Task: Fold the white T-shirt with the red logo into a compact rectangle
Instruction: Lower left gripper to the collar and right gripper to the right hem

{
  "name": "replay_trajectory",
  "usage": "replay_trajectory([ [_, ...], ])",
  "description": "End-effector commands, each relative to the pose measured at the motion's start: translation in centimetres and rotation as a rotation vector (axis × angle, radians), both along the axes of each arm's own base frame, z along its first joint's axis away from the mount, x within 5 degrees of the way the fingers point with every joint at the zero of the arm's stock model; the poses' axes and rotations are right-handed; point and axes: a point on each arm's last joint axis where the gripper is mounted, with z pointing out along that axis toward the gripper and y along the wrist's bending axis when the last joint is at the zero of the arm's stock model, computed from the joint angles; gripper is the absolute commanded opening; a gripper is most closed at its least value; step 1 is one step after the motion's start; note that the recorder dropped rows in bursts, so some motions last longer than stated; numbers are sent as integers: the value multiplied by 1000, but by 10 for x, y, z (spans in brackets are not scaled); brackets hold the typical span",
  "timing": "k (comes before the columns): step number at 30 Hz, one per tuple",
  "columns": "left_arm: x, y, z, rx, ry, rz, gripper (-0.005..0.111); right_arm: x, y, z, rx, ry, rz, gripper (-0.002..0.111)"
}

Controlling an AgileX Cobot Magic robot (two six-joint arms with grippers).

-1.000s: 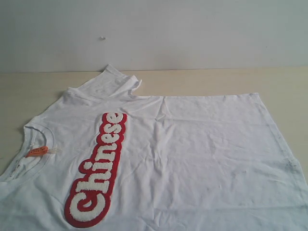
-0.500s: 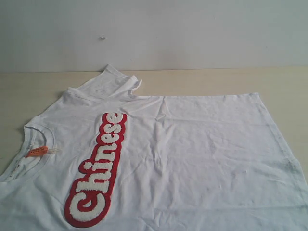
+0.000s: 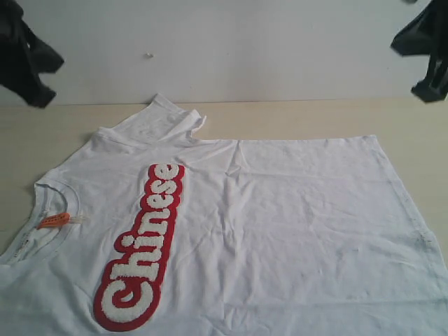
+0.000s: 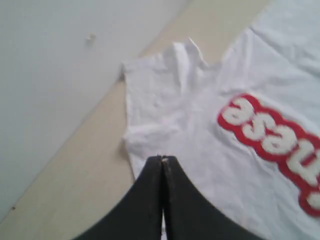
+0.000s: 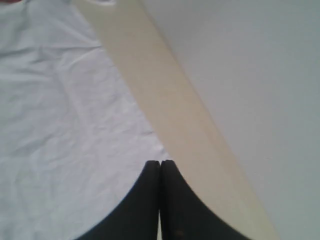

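Fold not started: shirt flat, both grippers empty.
White T-shirt [image 3: 280, 224] lies spread on the table [image 3: 315, 115]. Its sleeve [image 3: 164, 119] is bunched beyond the red logo [image 3: 143, 245]. Left gripper [image 4: 162, 159] and right gripper [image 5: 160, 162] hover above, jaws pressed together. You'd open them next, then pinch the sleeve side.

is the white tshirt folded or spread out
Spread out: the white cotton T-shirt lies flat on the beige table, its long red logo patch face up.

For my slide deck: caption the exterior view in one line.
Spread white T-shirt, red logo up, on the table; left gripper and right gripper hover above.
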Motion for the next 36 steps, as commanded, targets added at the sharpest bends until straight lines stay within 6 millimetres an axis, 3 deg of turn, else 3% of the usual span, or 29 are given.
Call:
replay_trajectory([
  [1, -15, -1, -23, 292, 191, -347, 0, 5, 21, -36, -111, 229, 228, 0],
  [6, -22, 6, -34, 432, 302, -465, 0, 0, 43, -72, -144, 526, 404, 0],
  [13, -30, 9, -62, 444, 419, -488, 0, -2, 54, -88, -180, 639, 411, 0],
  [16, -33, 10, -73, 448, 426, -488, 0, -4, 56, -92, -198, 641, 422, 6],
  [19, -35, 11, -79, 448, 426, -486, 10, -6, 55, -97, -203, 649, 420, 17],
  [21, -36, 11, -82, 448, 423, -484, 23, -7, 55, -99, -202, 654, 417, 27],
  [26, -35, 10, -82, 440, 410, -479, 63, -10, 54, -104, -202, 670, 417, 65],
  [28, -35, 9, -82, 426, 408, -474, 74, -11, 54, -104, -200, 679, 418, 81],
  [32, -39, 4, -87, 337, 434, -461, 85, -12, 54, -105, -199, 706, 422, 103],
  [36, -44, -2, -92, 238, 458, -441, 86, -12, 54, -106, -194, 713, 407, 105],
])
